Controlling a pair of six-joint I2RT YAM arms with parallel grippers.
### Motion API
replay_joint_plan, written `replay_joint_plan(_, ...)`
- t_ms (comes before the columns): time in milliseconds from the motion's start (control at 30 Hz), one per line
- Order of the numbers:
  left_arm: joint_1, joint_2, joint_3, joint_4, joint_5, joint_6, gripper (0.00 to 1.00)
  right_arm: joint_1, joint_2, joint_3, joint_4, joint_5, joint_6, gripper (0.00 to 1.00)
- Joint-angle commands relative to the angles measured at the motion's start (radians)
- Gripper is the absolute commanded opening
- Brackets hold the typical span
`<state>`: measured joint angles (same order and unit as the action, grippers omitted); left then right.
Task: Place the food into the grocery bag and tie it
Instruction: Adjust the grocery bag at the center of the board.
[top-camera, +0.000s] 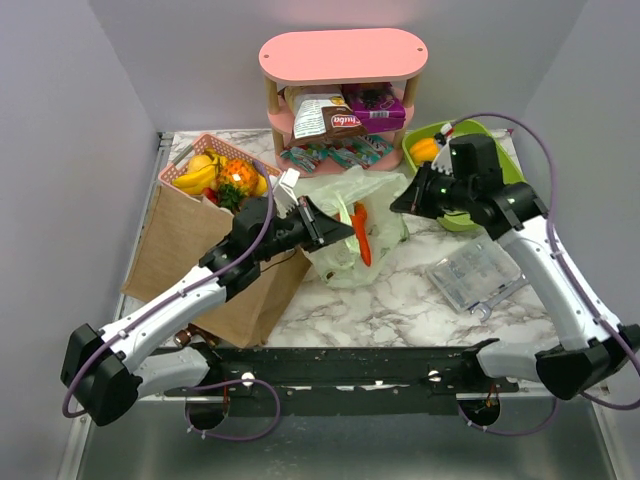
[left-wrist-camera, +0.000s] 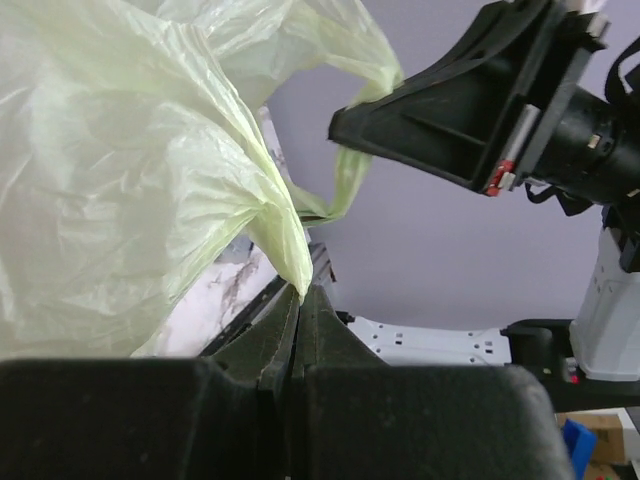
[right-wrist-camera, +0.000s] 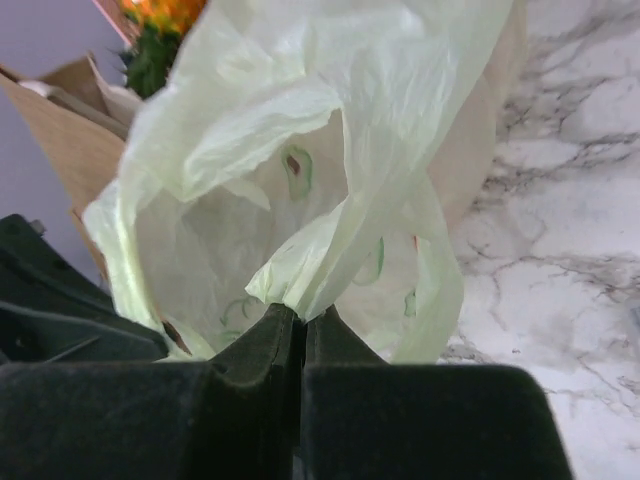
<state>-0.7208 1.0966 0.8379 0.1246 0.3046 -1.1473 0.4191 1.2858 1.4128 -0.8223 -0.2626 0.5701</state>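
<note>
Currently the tie step appears to be in hand. The left gripper (left-wrist-camera: 300, 300) is closed, pinching grocery bag (top-camera: 335, 265) film at its fingertips. The right gripper (right-wrist-camera: 300, 315) is closed on 1 loop handle (right-wrist-camera: 325, 255) rising just above its fingertips. The bag, with a carrot (top-camera: 363, 240) inside, lies between the 2 grippers. The next move probably calls for releasing both pinched ends.

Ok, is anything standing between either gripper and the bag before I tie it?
Nothing visible does. The left gripper and the right gripper are each shut directly on a bunched fold of the grocery bag, with no other thing in either pinch.
</note>
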Motion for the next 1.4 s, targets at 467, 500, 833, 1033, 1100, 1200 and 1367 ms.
replay_joint_plan(467, 0.004, 0.220, 0.313, -0.117, 0.312, 0.121, 0.00, 0.003, -0.198, 0.045, -0.251, 0.269, -0.014, 0.01)
replay_joint_plan(500, 0.003, 0.217, 0.319, -0.160, 0.299, 0.137, 0.00, 0.003, -0.201, 0.035, -0.253, 0.235, -0.015, 0.01)
replay_joint_plan(833, 0.004, 0.135, 0.297, -0.365, 0.194, 0.233, 0.42, 0.003, -0.200, 0.052, -0.257, 0.181, -0.042, 0.07)
replay_joint_plan(1033, 0.004, 0.084, 0.342, -0.517, 0.132, 0.319, 0.63, 0.004, -0.204, 0.058, -0.284, 0.139, -0.065, 0.12)
replay_joint_plan(1100, 0.005, 0.070, 0.390, -0.610, 0.087, 0.372, 0.66, 0.003, -0.212, 0.052, -0.294, 0.132, -0.069, 0.17)
replay_joint_plan(1200, 0.006, 0.052, 0.468, -0.782, -0.049, 0.449, 0.67, 0.003, -0.224, 0.043, -0.310, 0.128, -0.070, 0.29)
replay_joint_plan(1367, 0.013, 0.013, 0.538, -0.925, -0.275, 0.549, 0.68, 0.004, -0.238, 0.028, -0.319, 0.123, -0.071, 0.32)
